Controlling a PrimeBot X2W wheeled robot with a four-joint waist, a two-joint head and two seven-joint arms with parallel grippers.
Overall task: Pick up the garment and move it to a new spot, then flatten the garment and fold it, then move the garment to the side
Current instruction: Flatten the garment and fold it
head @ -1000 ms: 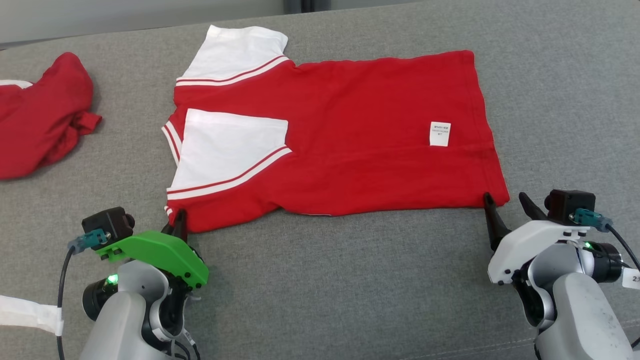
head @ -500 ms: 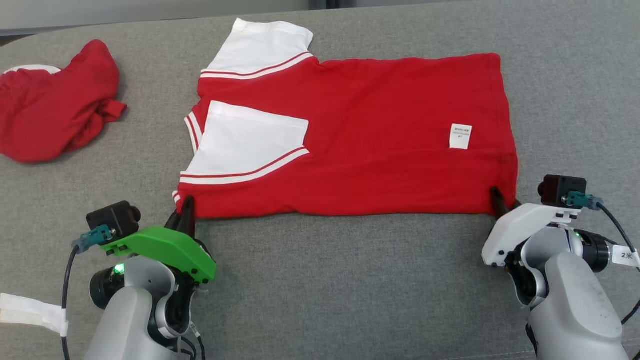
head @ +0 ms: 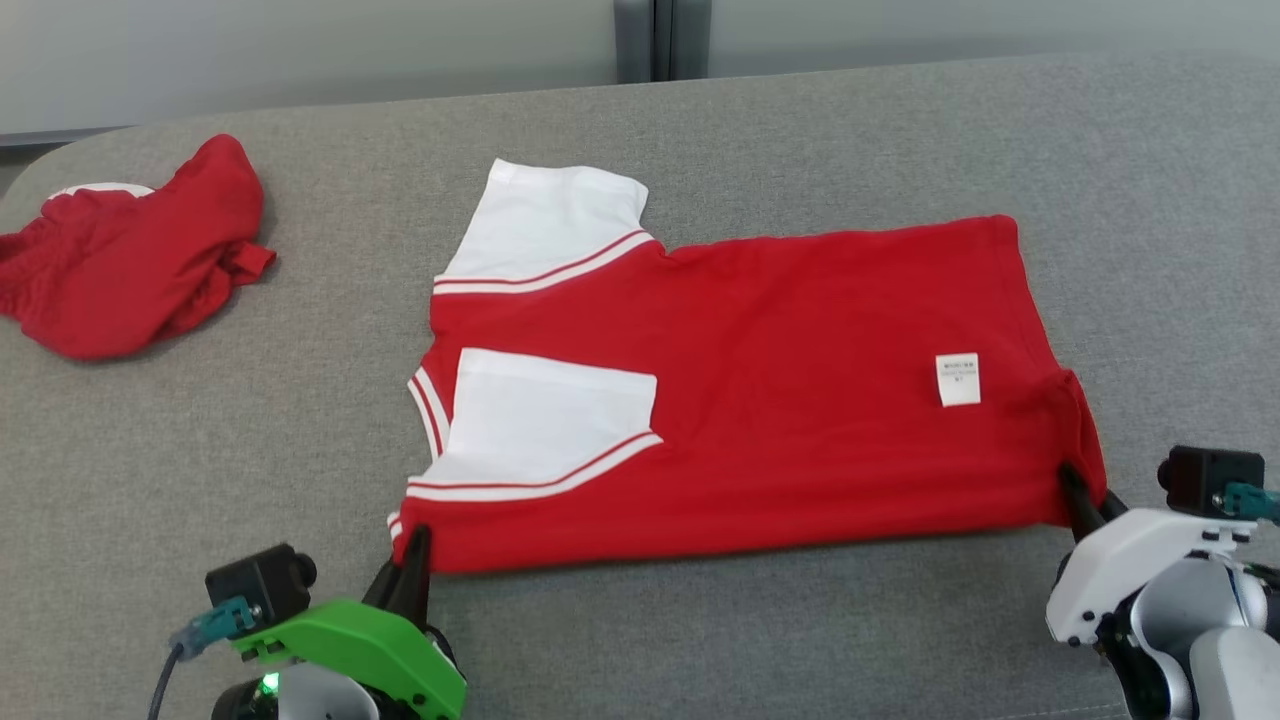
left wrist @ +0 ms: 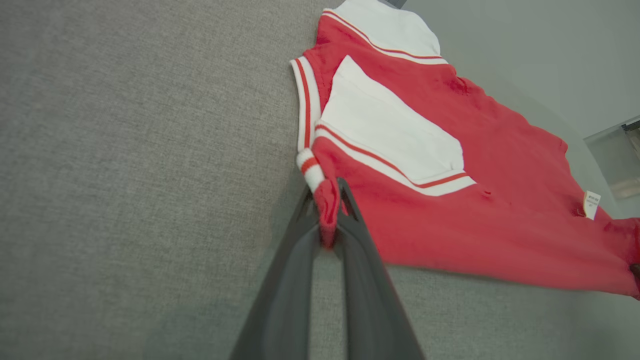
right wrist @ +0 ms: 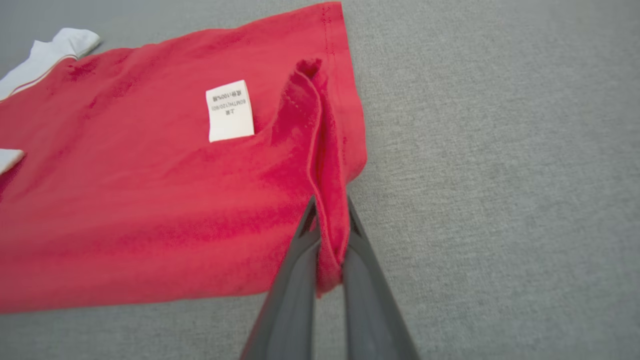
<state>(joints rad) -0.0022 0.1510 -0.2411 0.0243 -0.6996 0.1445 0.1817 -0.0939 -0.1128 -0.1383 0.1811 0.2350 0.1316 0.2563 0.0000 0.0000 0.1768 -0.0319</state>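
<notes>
**Left jaws:** Closed. Both dark fingers [left wrist: 292, 280] press together on a pinch of red cloth at the near collar-end corner of the red T-shirt [head: 780, 400]. A white-and-red striped rib trim [left wrist: 310, 170] lies just beyond the fingertips, touching the pinched cloth.

**Right jaws:** Closed. The fingers [right wrist: 295, 290] clamp the near hem corner of the same T-shirt. The hem is gathered into a raised ridge that runs away from the fingertips. A white care label [right wrist: 229, 110] lies flat on the red cloth, beyond the tips and just left of the ridge.

**Between the jaws:** The near edge of the T-shirt runs from one grip to the other. Beyond both jaws, the body of the shirt lies spread on the grey fabric surface [head: 700, 620].

**Beyond the left jaws:** One white sleeve [head: 545, 415] lies folded over the red body, near the grip. The second white sleeve [head: 550, 225] projects from the far edge of the shirt.

**Outward, left of the left jaws:** A crumpled red garment [head: 130, 265] rests on the surface, well apart from the T-shirt.
</notes>
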